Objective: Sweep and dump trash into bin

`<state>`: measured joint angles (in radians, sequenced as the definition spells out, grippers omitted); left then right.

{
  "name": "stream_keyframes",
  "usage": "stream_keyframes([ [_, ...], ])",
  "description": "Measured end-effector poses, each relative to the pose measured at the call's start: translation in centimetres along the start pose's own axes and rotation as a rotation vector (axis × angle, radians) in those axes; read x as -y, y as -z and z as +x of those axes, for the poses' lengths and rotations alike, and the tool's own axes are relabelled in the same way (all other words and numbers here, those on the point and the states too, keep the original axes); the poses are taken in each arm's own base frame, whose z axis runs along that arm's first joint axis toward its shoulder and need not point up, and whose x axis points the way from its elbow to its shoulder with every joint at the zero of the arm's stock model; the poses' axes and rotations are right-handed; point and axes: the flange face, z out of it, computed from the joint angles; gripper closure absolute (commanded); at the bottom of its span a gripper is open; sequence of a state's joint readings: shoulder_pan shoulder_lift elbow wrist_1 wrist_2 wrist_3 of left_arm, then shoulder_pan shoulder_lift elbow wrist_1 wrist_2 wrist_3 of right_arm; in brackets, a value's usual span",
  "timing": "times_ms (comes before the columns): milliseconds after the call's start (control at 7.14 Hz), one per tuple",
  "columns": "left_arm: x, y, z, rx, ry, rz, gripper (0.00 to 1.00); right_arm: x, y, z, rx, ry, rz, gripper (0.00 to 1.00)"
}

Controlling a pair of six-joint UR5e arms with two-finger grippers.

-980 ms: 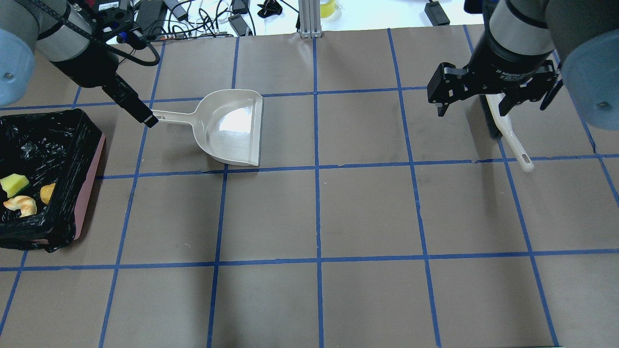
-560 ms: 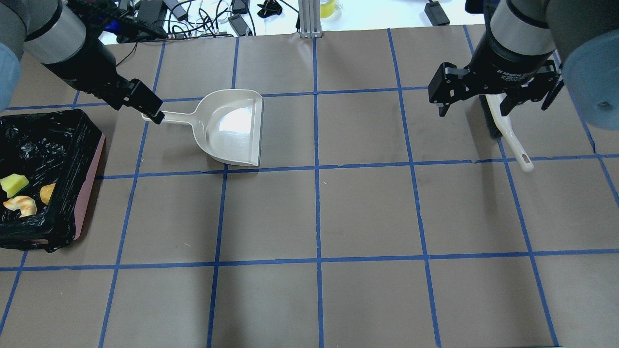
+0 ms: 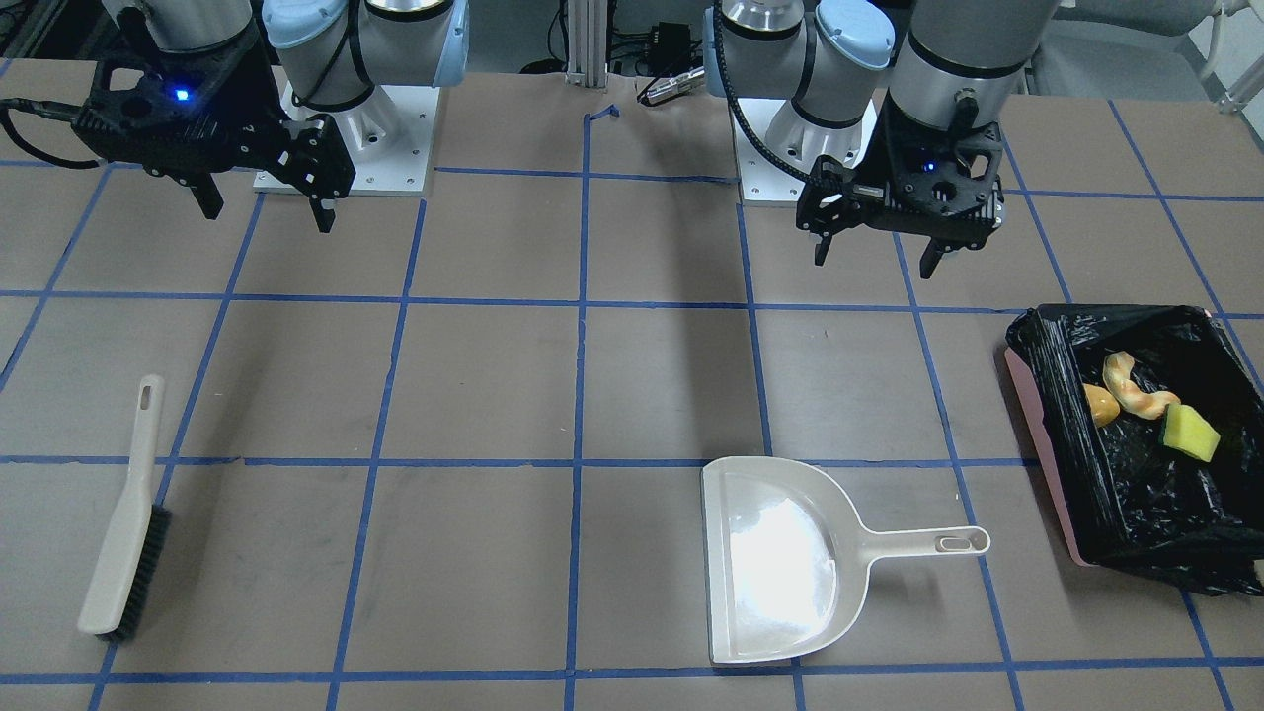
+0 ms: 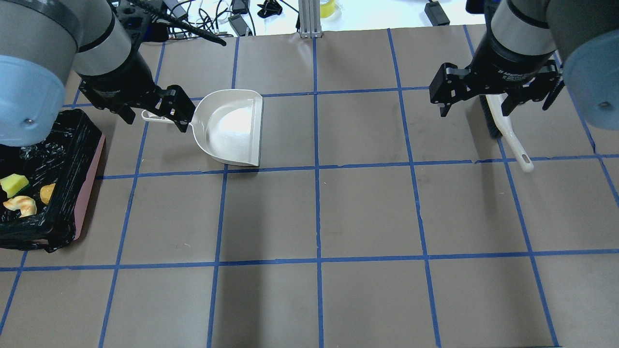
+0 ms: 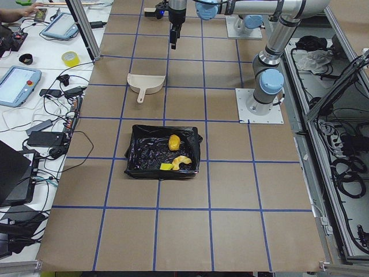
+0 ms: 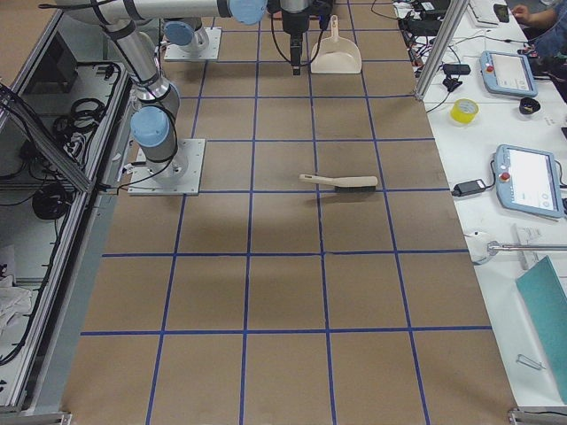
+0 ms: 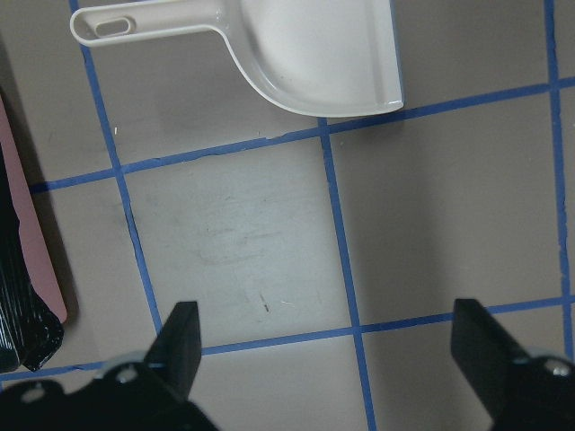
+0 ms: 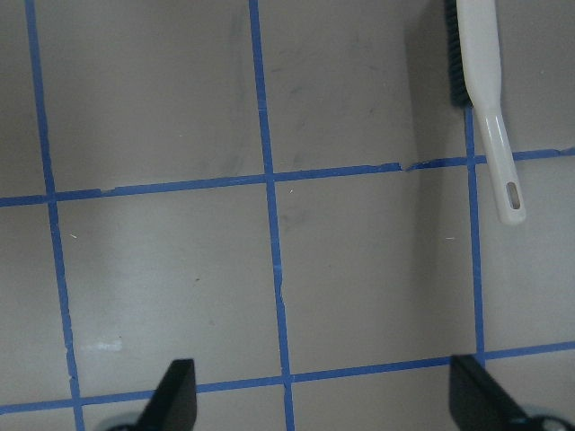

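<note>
Two spread, empty: left end effector (image 3: pixel 874 265), right end effector (image 3: pixel 269 219); overhead half-hides brush (image 4: pixel 515 145)

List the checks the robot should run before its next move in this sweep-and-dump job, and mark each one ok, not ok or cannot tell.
1. All trash in the bin: the lump, croissant and sponge lie on the black liner. Ok.
2. Dustpan empty: its tray shows nothing inside. Ok.
3. Left hand open and empty, apart from the dustpan handle. Ok.
4. Right hand open and empty. Ok.
5. Brush lies on the table, apart from the right hand. Ok.
6. No trash under the arms: the wrist views show only table, dustpan and brush. Ok.
</note>
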<state>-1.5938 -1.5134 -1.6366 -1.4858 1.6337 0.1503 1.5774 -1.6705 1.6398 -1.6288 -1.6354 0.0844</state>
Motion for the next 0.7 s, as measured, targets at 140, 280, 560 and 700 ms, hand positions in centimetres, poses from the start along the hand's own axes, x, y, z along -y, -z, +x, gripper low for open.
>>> stream_keyframes([
  [140,-0.17,0.38,0.15,-0.004,0.003,0.011,0.00,0.00,0.00,0.01,0.000,0.000,0.000,0.00],
  [280,-0.23,0.60,0.24,-0.011,0.000,0.020,0.02,0.00,-0.01,0.03,-0.001,0.000,0.000,0.00],
  [560,-0.24,0.67,0.56,-0.039,0.006,0.028,0.02,0.01,0.00,0.03,-0.001,0.000,0.000,0.00],
  [700,-0.15,0.50,0.63,-0.046,0.007,0.026,0.02,0.01,0.00,0.03,-0.001,0.000,0.000,0.00],
])
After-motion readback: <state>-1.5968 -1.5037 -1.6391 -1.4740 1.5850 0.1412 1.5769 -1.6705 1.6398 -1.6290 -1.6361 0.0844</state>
